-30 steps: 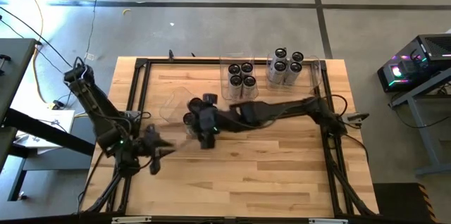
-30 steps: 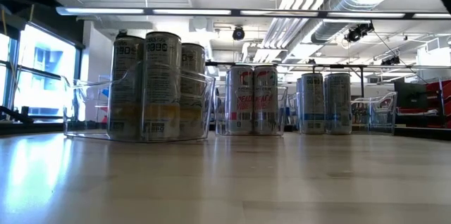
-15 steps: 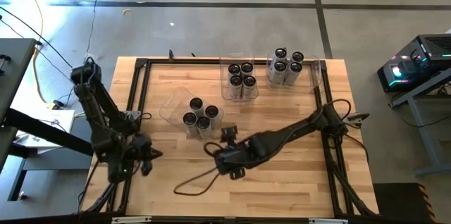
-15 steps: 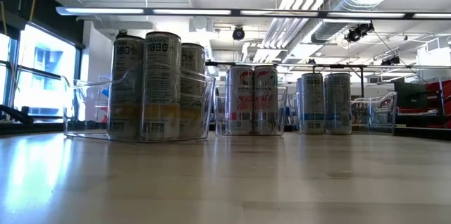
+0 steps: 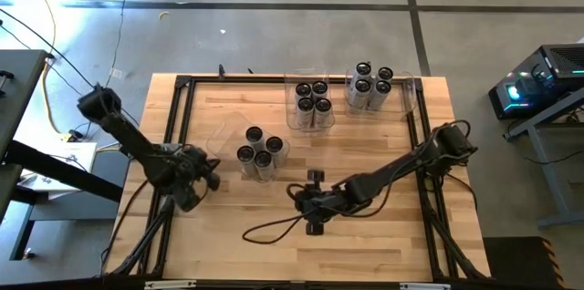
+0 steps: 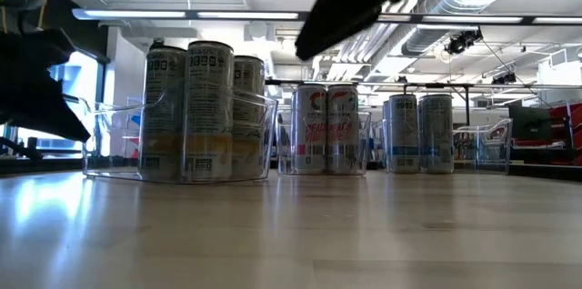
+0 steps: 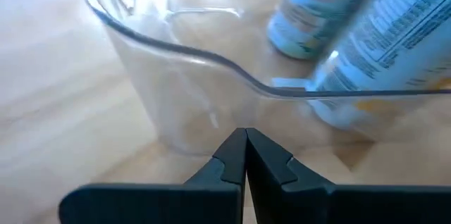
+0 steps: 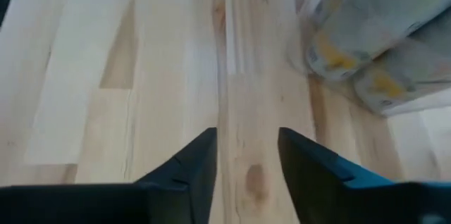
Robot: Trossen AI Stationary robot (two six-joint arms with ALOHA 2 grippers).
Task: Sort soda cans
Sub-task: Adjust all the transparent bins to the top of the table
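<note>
Left pincer [image 7: 245,155]: clenched, empty, facing a clear plastic bin [image 5: 239,140] holding four cans [image 5: 260,150].
Right pincer [image 8: 245,160]: parted, empty, hovering over bare wooden surface [image 5: 383,235] near those cans.
Remaining cans sitting in two far bins [image 5: 311,100].
Labels blurred, unreadable.

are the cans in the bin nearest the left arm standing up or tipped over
Standing up. The high view shows the four soda cans as round tops in that clear bin; the low view shows them upright.
</note>
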